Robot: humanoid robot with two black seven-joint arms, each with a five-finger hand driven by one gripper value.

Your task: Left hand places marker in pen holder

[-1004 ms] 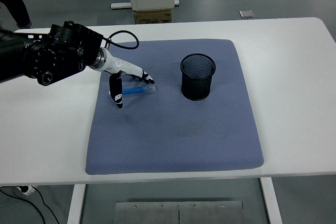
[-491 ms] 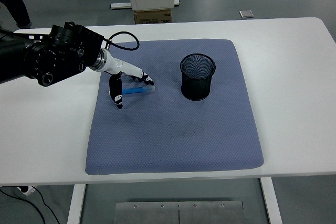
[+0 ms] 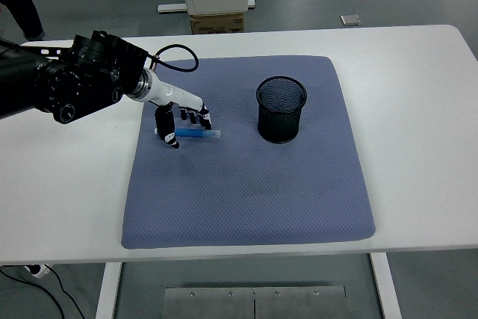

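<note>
Under the left hand (image 3: 179, 119), on a blue-grey quilted mat (image 3: 246, 184): a slim blue marker (image 3: 197, 133), lying flat, light cap end pointing away from the hand. Fingers curled down around it, tips touching it. To the right of the hand, well apart: a round black mesh pen holder (image 3: 281, 109), upright.

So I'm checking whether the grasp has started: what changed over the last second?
The left hand has curled its fingers in and down over the blue marker, closing around it; earlier they were spread wider. The marker still lies on the blue mat, not lifted. The black mesh pen holder, the mat and the white table are unchanged.
</note>
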